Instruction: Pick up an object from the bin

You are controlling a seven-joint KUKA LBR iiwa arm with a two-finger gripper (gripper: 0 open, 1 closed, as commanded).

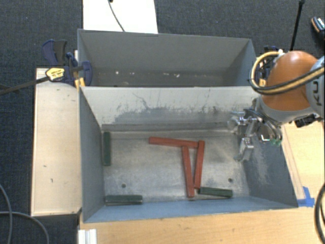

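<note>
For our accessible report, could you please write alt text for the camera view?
The robot's tool hangs near the right wall of a grey metal bin. Three long red flat sticks lie touching in the middle of its floor; three dark green rectangular bars lie at the left, front left and front right.

Bin [91, 151] is looking scuffed grey, red sticks [172, 143] are reading brick-ish, green sticks [106, 148] are looking very dark, wrist cover [289, 80] glowing orange.
</note>
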